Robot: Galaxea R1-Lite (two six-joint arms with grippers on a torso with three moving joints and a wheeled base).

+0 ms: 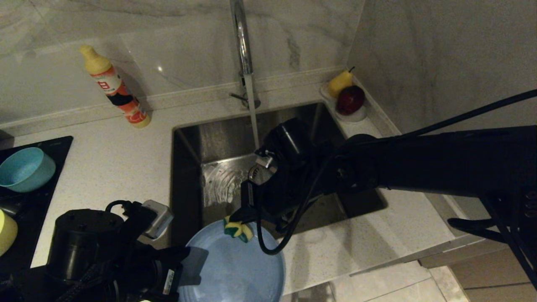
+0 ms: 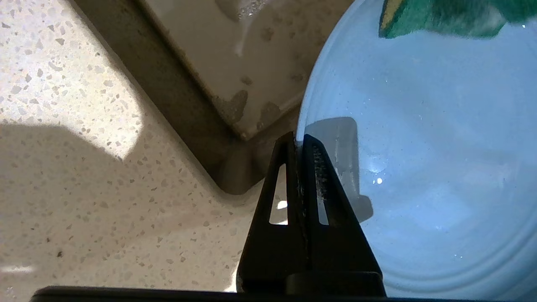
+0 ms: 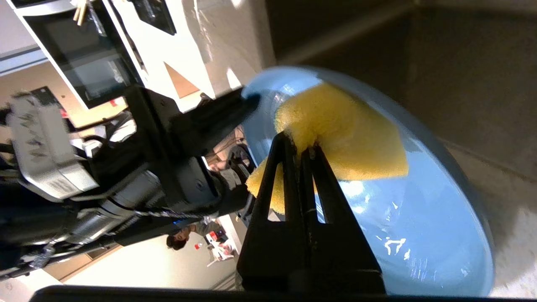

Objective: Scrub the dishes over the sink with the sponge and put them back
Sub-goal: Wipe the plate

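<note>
Over the near edge of the steel sink (image 1: 197, 138), the left claw (image 2: 298, 140) is clamped on the rim of the periwinkle-blue plate (image 1: 235, 264), holding it tilted. The right claw (image 3: 300, 144) pinches the yellow-and-green sponge (image 1: 239, 230) against the plate's far rim. Water runs from the faucet (image 1: 242, 46). Scrubbing looks under way; next, sweeping the sponge across the plate's face. Teal bowl (image 1: 26, 169) and yellow bowl (image 1: 6, 233) wait far left on the black cooktop.

Open: we find bare counter (image 1: 109, 167) at centre left. Blocked: our right arm (image 1: 419, 163) spans the sink (image 1: 218, 167); the faucet (image 1: 243, 50) stands at its upper rim; the plate (image 1: 235, 264) covers its lower edge; bottle (image 1: 115, 88) upper left.
</note>
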